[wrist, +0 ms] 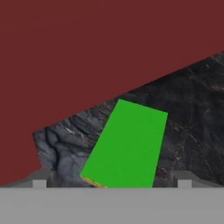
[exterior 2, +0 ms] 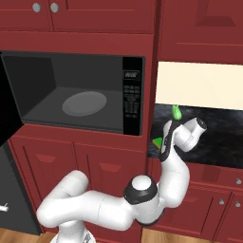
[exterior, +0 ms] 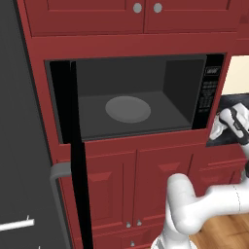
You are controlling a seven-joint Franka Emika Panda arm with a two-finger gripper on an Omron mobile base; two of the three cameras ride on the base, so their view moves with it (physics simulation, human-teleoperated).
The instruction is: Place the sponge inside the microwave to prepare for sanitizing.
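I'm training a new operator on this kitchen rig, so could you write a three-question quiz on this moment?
1. True or false: the microwave door stands open.
2. Where does the sponge lie? A) on the turntable B) on the dark marbled counter C) between shut fingers
3. Fill in: the gripper jaws are ____.

Key: 1 true. 2 B; the turntable is bare. 3 open, either side of the sponge and not yet closed on it.
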